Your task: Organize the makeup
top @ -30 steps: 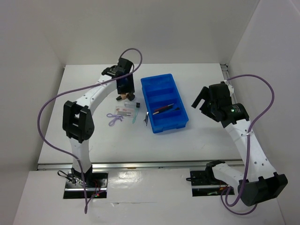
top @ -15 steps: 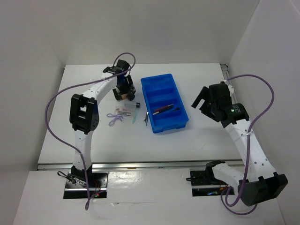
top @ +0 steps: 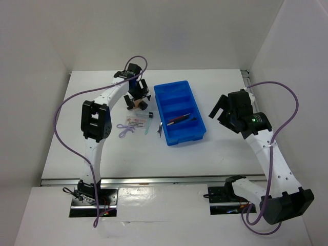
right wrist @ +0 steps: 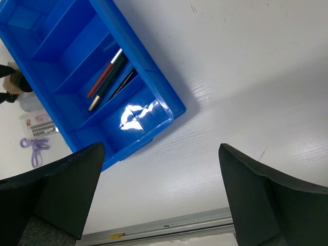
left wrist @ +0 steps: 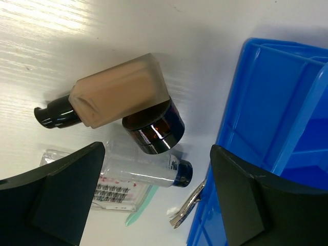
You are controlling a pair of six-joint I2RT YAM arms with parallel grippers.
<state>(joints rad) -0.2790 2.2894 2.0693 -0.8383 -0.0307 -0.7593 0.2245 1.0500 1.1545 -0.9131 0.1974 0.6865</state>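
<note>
Sorting looks barely begun, to my eye. The white table (top: 220, 154) carries a big blue plastic compartment tray (top: 173, 93), and most of its sections show bare floor. Only one section, second from the near end, holds anything: a few thin dark pencils (right wrist: 105, 72) lying together, one of them reddish.

Everything else lies on the table just left of the tray. The left hand (left wrist: 158, 151) hangs over that cluster with its jaws spread wide and nothing between them. The right hand (right wrist: 160, 154) is wide open and empty too, off to the tray's right and well apart from the makeup.

Under the left hand lies the tan square bottle with a black cap (left wrist: 120, 95), on its side, its far corner resting on a small dark amber jar (left wrist: 154, 133). Beside the jar lies a clear vial with a dark blue cap (left wrist: 146, 171), partly over the flat white packet with red print (left wrist: 110, 195) (false lashes, by the look of it). A mint-green stick (left wrist: 138, 210) pokes out beneath them, and a silver clip (left wrist: 187, 207) lies against the tray's outer wall. Farthest left sits the small lilac looped piece (top: 124, 130).

So I'd judge the pencils done and the bottle, jar, vial, packet, loop and small bits all left to place.
</note>
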